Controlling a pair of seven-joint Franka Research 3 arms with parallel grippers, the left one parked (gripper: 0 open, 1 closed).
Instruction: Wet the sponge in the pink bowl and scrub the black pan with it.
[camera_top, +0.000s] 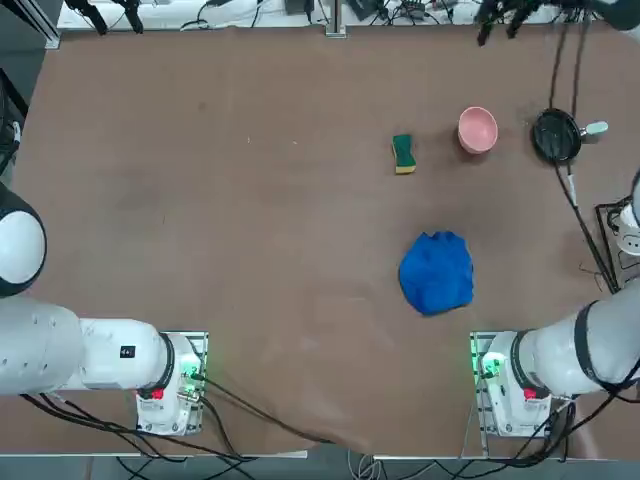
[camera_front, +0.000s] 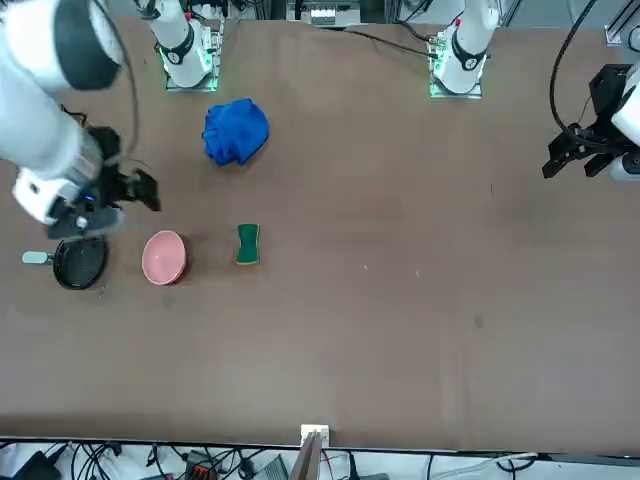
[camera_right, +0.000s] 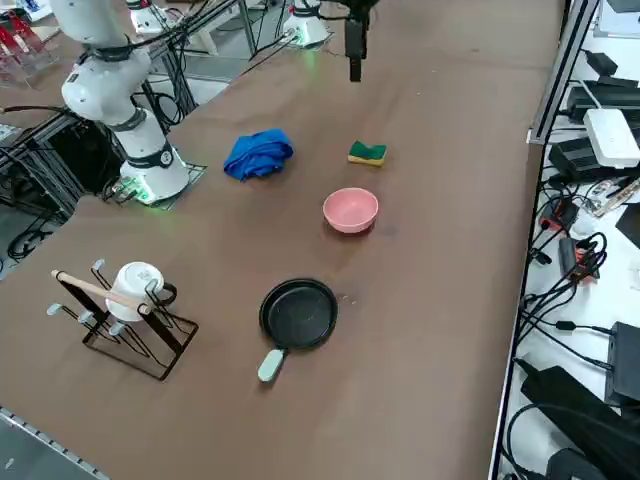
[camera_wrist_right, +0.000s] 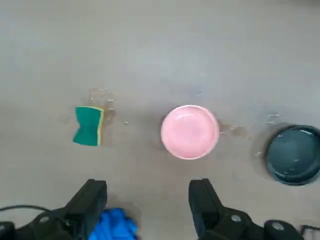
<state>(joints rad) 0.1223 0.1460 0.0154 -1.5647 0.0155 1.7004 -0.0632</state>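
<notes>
Sponge (camera_top: 404, 154), small, green and rectangular with a yellow layer, lies on the brown surface (camera_top: 250, 250) just right of centre in the upper part of the top view. Right of it sits the round pale pink bowl (camera_top: 478, 130), then the round black pan (camera_top: 557, 136) with its light grey handle. The crumpled blue cloth (camera_top: 437, 272) lies below. In the wrist view, the right gripper (camera_wrist_right: 147, 202) hangs above them, jaws wide and empty.
</notes>
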